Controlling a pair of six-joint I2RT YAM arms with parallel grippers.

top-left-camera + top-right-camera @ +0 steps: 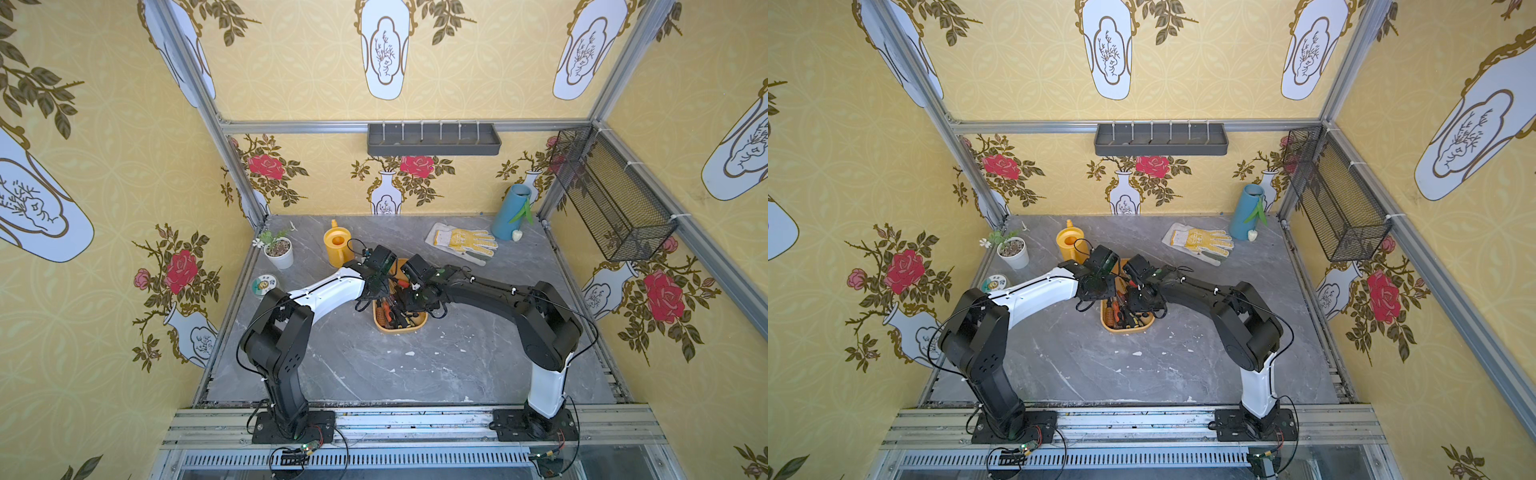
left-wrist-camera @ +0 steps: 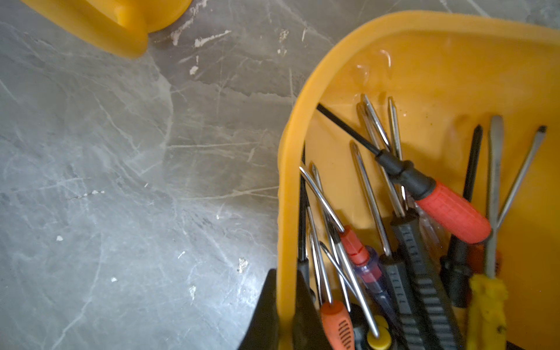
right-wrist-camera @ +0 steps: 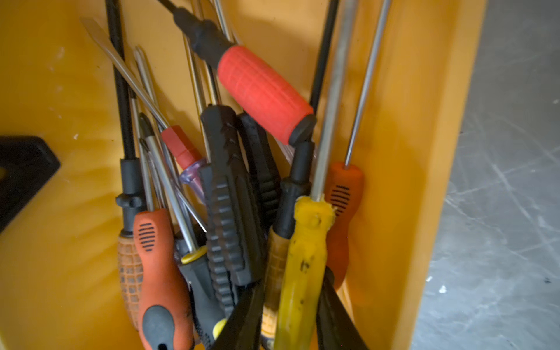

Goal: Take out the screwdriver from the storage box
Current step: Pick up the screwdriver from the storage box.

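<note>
The yellow-orange storage box (image 1: 401, 330) (image 1: 1128, 331) sits mid-table between both arms and holds several screwdrivers in a crossed pile. My left gripper (image 2: 286, 271) is shut on the box's side rim (image 2: 286, 181), one finger outside and one inside. My right gripper (image 3: 292, 278) reaches down into the box. Its fingers are closing around the yellow handle of a long steel-shafted screwdriver (image 3: 303, 257) (image 2: 486, 306), with an amber handle squeezed in beside it. A red-handled screwdriver (image 3: 263, 91) lies across the top of the pile. In both top views the wrists hide the jaws.
A yellow watering can (image 1: 337, 245) stands just behind the box, close to the left wrist. A potted plant (image 1: 279, 249) and a round tin (image 1: 264, 285) are at the left. A work glove (image 1: 461, 243) and a blue vase (image 1: 511, 212) are at the back right. A black mesh basket (image 1: 611, 195) hangs on the right wall.
</note>
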